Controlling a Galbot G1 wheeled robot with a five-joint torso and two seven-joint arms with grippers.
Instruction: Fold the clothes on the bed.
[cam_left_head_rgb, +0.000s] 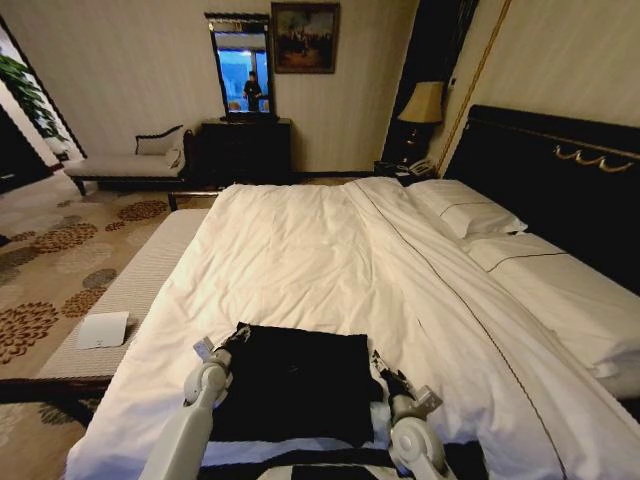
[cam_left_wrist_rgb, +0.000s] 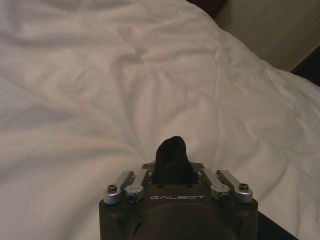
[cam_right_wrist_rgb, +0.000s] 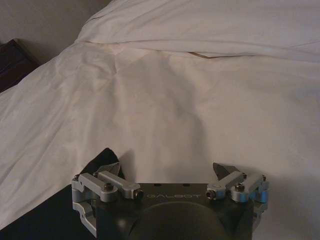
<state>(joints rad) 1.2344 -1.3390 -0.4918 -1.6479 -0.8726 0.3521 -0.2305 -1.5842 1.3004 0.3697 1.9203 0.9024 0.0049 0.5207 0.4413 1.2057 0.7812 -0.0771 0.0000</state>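
Note:
The clothes (cam_left_head_rgb: 290, 385), a black T-shirt, lie as a flat dark rectangle on the white duvet of the bed (cam_left_head_rgb: 330, 260), near its front edge. My left gripper (cam_left_head_rgb: 237, 335) is at the shirt's far left corner. In the left wrist view the left gripper (cam_left_wrist_rgb: 171, 167) is closing, with a tuft of the black fabric (cam_left_wrist_rgb: 171, 150) sticking up between its fingers. My right gripper (cam_left_head_rgb: 381, 362) is at the shirt's right edge. In the right wrist view the right gripper (cam_right_wrist_rgb: 162, 170) stands open over the duvet, with the shirt's black fabric (cam_right_wrist_rgb: 40, 220) beside one finger.
White pillows (cam_left_head_rgb: 470, 210) and a dark headboard (cam_left_head_rgb: 560, 170) are on the right. A pale bench (cam_left_head_rgb: 130, 290) with a white sheet of paper (cam_left_head_rgb: 103, 330) runs along the bed's left side. A chaise (cam_left_head_rgb: 125, 160), a dark dresser (cam_left_head_rgb: 245, 150) and a lamp (cam_left_head_rgb: 422, 105) stand by the far wall.

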